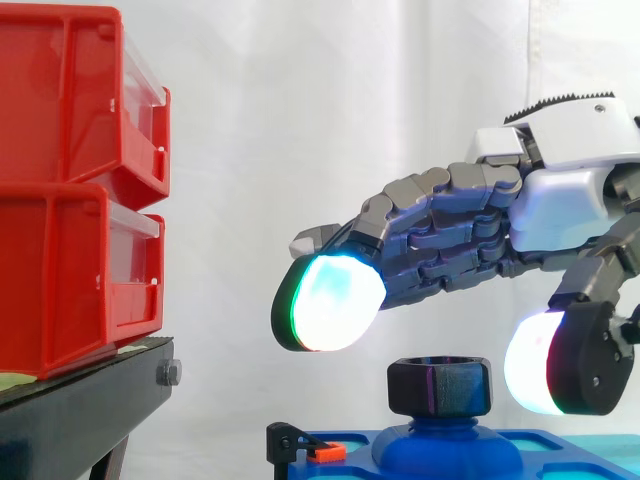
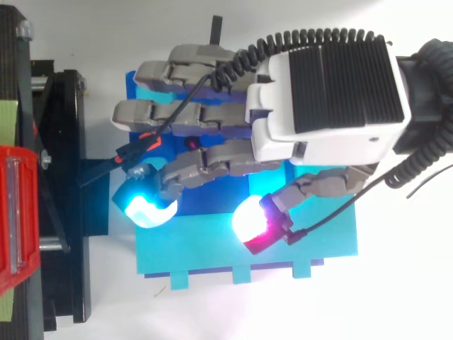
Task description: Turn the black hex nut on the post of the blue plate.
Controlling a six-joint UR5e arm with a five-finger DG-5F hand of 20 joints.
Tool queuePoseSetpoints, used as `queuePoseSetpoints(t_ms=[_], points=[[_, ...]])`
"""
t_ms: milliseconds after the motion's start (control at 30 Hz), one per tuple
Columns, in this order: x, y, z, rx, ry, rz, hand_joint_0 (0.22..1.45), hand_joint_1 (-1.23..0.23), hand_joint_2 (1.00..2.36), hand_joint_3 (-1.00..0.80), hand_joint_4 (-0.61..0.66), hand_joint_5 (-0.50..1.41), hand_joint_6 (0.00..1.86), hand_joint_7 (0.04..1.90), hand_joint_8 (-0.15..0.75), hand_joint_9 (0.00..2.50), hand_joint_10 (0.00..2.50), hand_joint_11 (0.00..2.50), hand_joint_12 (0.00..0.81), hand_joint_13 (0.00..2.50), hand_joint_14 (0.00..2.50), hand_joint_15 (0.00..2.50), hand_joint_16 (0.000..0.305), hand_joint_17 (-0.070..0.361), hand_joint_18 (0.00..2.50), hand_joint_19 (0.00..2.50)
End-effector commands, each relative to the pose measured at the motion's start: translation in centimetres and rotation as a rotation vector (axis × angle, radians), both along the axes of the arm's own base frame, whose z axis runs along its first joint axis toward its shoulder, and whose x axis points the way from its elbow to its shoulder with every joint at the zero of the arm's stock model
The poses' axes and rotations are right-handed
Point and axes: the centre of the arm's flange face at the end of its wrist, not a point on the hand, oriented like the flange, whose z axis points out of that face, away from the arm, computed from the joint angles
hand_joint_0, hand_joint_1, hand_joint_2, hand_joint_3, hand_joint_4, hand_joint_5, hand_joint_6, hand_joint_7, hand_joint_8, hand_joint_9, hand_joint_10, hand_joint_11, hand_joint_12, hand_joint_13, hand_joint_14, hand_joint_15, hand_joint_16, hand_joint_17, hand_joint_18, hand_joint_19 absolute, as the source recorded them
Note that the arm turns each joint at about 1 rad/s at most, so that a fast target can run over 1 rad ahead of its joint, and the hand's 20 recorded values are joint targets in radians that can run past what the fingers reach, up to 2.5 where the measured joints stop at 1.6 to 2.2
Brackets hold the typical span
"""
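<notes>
You have the hand [image 1: 562, 198] hovering just above the black hex nut [image 1: 440, 386], fingers loosely spread and holding nothing, while the nut sits on the post [image 1: 446, 443] of the blue plate [image 2: 212, 249], so by my judgement gripping and turning remain undone.

A white curtain [image 1: 300, 100] hangs behind, evenly lit — at left, stacked red bins [image 1: 60, 190] sit on a black stand [image 1: 70, 410].
</notes>
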Motion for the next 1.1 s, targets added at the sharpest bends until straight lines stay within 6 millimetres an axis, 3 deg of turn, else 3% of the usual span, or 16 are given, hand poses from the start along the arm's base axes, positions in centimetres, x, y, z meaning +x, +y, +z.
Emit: queuePoseSetpoints(t_ms=[0, 200, 500, 1067], points=[[0.1, -0.5, -0.2, -0.001, -0.001, -0.004, 0.60, -0.94, 1.00, -0.50, -0.23, -0.30, 0.50, 0.58, 0.038, 0.00, 0.00, 0.00, 0.253, 0.00, 0.00, 0.00, 0.038, 0.085, 0.00, 0.00], [-0.1, -1.5, -0.2, -0.011, -0.002, -0.014, 0.53, -0.95, 1.00, -0.50, -0.22, -0.30, 0.50, 0.58, 0.048, 0.00, 0.00, 0.00, 0.261, 0.00, 0.00, 0.00, 0.040, 0.089, 0.00, 0.00], [-0.4, -3.5, -0.3, -0.040, -0.005, -0.025, 0.53, -0.95, 1.00, -0.50, -0.20, -0.30, 0.50, 0.58, 0.050, 0.00, 0.00, 0.00, 0.260, 0.00, 0.00, 0.00, 0.040, 0.089, 0.00, 0.00], [-0.2, -4.2, -1.6, -0.038, 0.011, -0.018, 0.46, -0.92, 1.00, -0.50, -0.15, -0.30, 0.50, 0.60, 0.072, 0.00, 0.00, 0.00, 0.281, 0.00, 0.00, 0.00, 0.043, 0.096, 0.00, 0.00]])
